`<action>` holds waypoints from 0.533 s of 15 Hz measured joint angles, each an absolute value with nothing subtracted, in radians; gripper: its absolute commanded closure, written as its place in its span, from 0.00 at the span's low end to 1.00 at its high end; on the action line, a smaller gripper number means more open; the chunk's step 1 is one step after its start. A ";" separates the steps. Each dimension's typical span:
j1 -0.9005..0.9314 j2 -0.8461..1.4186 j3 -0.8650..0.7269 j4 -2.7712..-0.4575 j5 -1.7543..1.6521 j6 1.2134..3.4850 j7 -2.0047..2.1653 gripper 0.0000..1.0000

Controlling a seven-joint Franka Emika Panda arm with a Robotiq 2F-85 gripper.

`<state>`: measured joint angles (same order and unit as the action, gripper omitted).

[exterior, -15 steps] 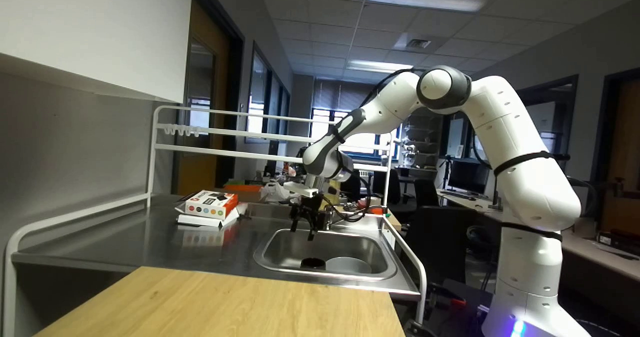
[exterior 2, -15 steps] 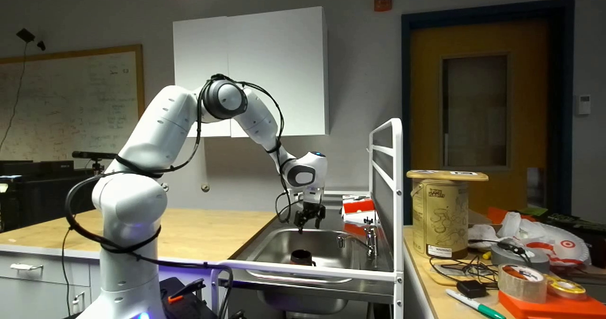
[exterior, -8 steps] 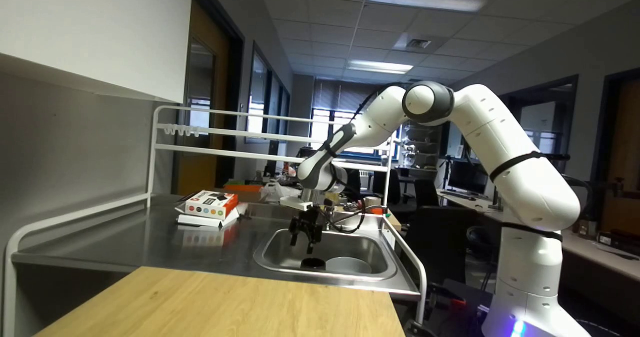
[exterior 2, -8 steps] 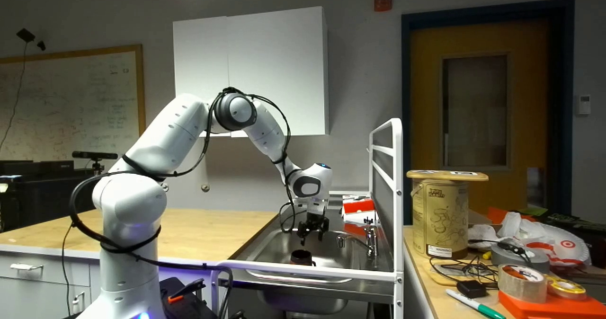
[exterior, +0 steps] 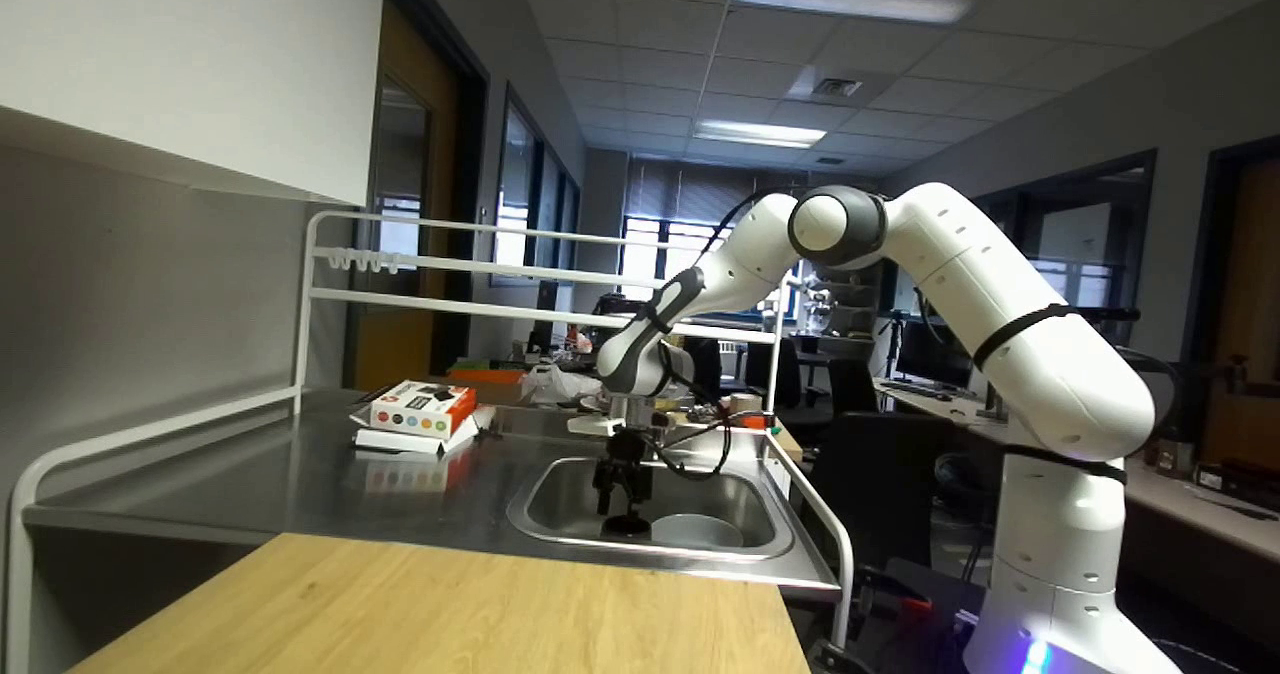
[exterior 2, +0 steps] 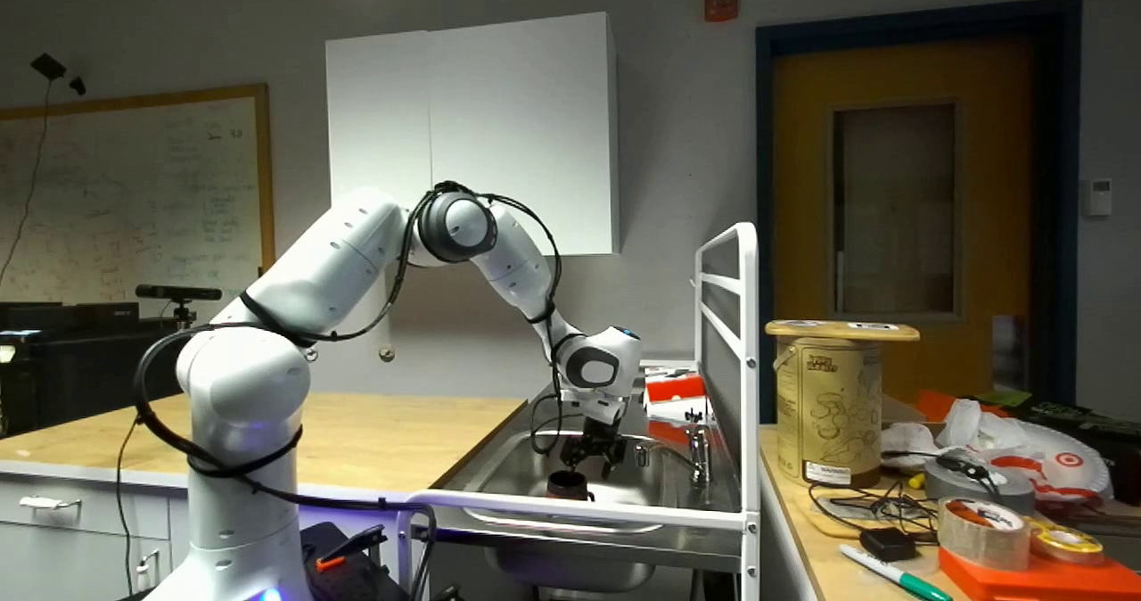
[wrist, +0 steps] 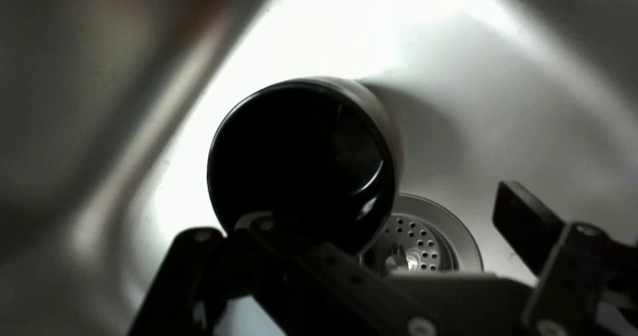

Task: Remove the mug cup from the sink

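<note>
A dark mug [exterior: 627, 528] stands upright in the metal sink [exterior: 541, 531]. In an exterior view [exterior 2: 567, 486] its handle shows on the right side. In the wrist view the mug [wrist: 304, 146] shows its round black opening, with its lower rim hidden behind a finger. My gripper [exterior: 620, 507] is open and points down just above the mug; it also shows in an exterior view [exterior 2: 588, 467]. In the wrist view my gripper [wrist: 398, 211] has one finger over the mug's opening and the other off to the right, outside the mug. Contact with the rim cannot be told.
A drain strainer [wrist: 413, 241] lies beside the mug. A faucet [exterior 2: 691, 458] stands at the sink's edge. A white metal rail [exterior 2: 624, 507] runs along the sink. A white and red box [exterior: 420, 409] sits on the steel counter. A wooden worktop [exterior: 480, 604] adjoins it.
The arm has lowered my gripper from above the sink down to the mug's opening, with the wrist tilting. The mug has not moved. The gripper has stayed open.
</note>
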<state>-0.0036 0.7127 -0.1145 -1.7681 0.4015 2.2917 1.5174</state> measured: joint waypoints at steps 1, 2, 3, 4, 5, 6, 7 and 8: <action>-0.008 0.720 -0.115 -1.759 0.401 2.280 1.521 0.25; -0.011 0.726 -0.115 -1.750 0.401 2.267 1.524 0.33; -0.013 0.732 -0.115 -1.741 0.400 2.255 1.527 0.40; -0.015 0.738 -0.116 -1.732 0.400 2.246 1.530 0.50; -0.017 0.743 -0.116 -1.724 0.399 2.236 1.534 0.58; -0.018 0.747 -0.116 -1.716 0.397 2.228 1.539 0.64; -0.019 0.751 -0.117 -1.709 0.394 2.222 1.544 0.73; -0.019 0.756 -0.118 -1.702 0.392 2.218 1.547 0.80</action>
